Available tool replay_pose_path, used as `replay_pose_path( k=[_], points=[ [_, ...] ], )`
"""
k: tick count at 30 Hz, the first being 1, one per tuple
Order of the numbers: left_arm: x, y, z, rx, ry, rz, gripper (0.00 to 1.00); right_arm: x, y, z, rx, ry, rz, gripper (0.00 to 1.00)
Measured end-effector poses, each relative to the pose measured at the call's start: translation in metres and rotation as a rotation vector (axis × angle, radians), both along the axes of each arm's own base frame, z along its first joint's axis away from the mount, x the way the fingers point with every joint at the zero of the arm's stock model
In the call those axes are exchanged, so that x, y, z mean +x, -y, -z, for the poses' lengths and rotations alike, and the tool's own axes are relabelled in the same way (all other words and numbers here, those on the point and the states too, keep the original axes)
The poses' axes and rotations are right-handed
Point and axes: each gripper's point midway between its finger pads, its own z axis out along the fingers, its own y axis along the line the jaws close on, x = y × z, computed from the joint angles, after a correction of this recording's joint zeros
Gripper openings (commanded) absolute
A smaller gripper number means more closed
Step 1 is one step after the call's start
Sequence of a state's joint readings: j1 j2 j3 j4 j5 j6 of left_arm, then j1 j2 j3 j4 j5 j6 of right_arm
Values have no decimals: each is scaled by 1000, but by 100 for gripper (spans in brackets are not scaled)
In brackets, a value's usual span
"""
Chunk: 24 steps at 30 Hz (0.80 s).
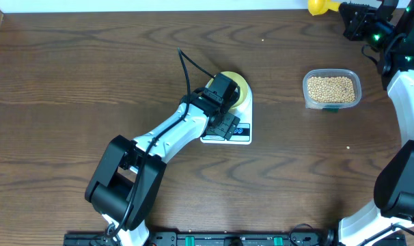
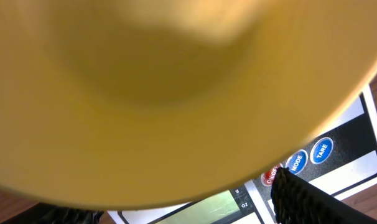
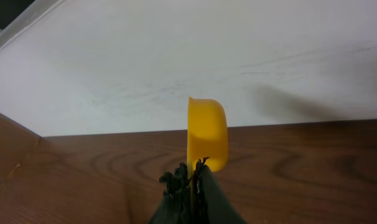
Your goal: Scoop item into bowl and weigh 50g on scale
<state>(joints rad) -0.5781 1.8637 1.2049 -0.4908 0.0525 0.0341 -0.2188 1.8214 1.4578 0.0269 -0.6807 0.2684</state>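
The pale yellow bowl (image 1: pixel 242 85) stands on the white scale (image 1: pixel 244 135) at mid-table. My left gripper (image 1: pixel 227 93) hangs over the bowl's near side, open. In the left wrist view the bowl (image 2: pixel 176 87) fills most of the frame, and my left gripper (image 2: pixel 179 200) has its fingers spread wide below the bowl's rim, over the scale (image 2: pixel 221 205) and its buttons. The tan beans (image 1: pixel 331 87) lie in a clear tub at the right. My right gripper (image 1: pixel 343 12) at the far right corner is shut on the handle of a yellow scoop (image 1: pixel 318 6). The right wrist view shows that gripper (image 3: pixel 193 168) with the scoop (image 3: pixel 207 132) raised above the table.
The clear tub (image 1: pixel 307 89) sits right of the scale. A white wall (image 3: pixel 176 56) borders the table's far edge, just behind the scoop. The arm bases stand at the near edge and right side.
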Motion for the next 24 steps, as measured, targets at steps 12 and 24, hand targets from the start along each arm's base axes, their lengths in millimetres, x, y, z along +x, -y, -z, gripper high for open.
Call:
replay_pose_path(
  k=[12, 24],
  points=[
    [-3, -1, 1, 8, -11, 2, 86, 0, 0, 0, -1, 1, 0, 1],
    [-7, 4, 1, 23, -2, 69, 86, 0, 0, 0, -1, 1, 0, 1]
  ],
)
